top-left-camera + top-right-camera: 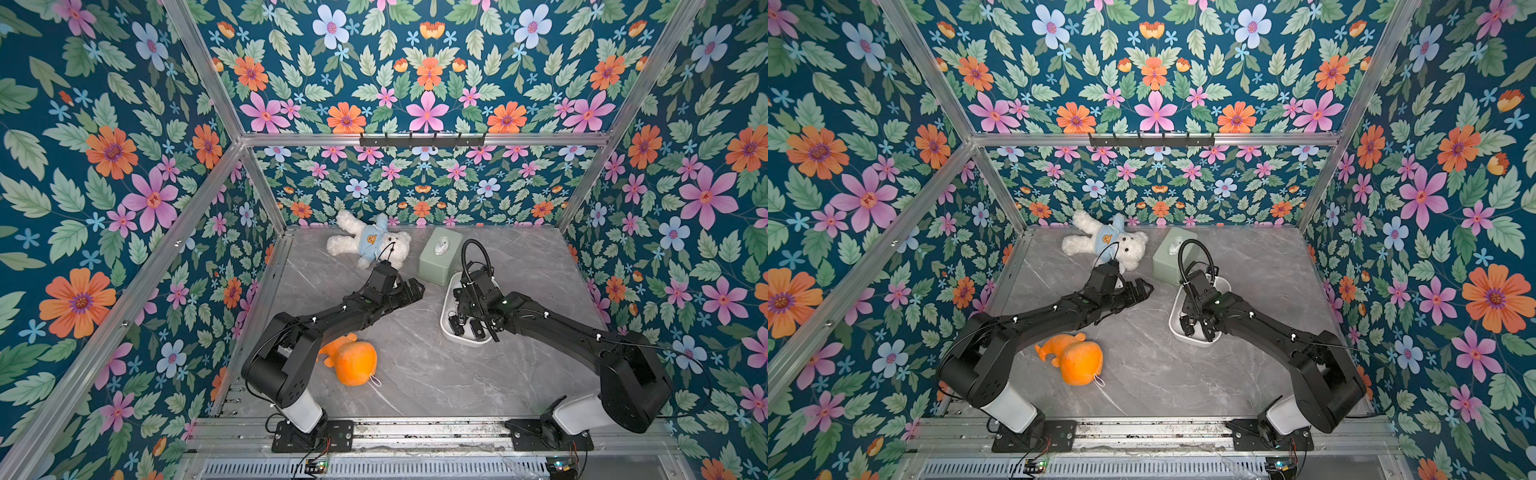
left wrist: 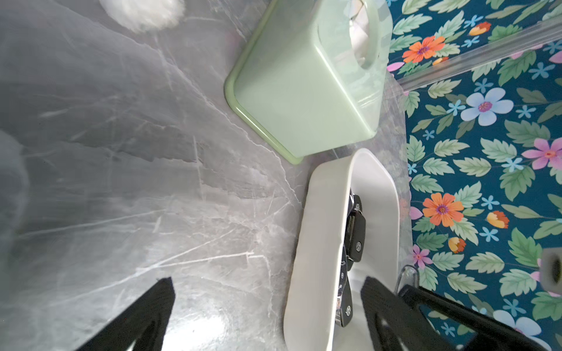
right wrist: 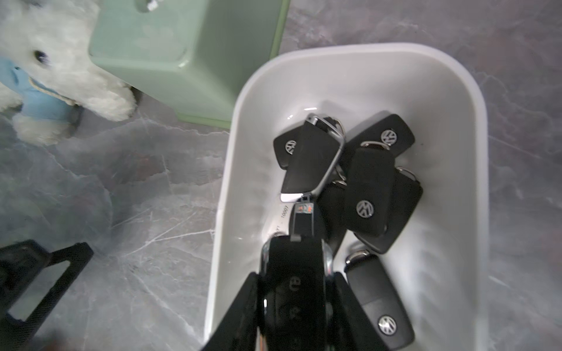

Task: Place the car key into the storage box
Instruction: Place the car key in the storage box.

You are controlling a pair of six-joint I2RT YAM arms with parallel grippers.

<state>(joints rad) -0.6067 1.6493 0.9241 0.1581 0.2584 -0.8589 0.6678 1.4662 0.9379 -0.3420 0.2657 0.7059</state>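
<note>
Here the right fingers (image 3: pixel 243 310) pinch a black car key (image 3: pixel 292 273) by its sides, holding it over the near end of the open white storage box (image 3: pixel 365 48), where a pile of other black Volkswagen keys (image 3: pixel 368 194) lies inside. The storage box stands on the grey marble desk (image 1: pixel 415 374), just beside a pale green tissue box (image 1: pixel 439 254). The left fingers (image 2: pixel 152 307) are spread wide, holding nothing, near the storage box's outer wall. A white teddy bear (image 1: pixel 365 245) and an orange plush toy (image 1: pixel 351 361) lie on the desk.
</note>
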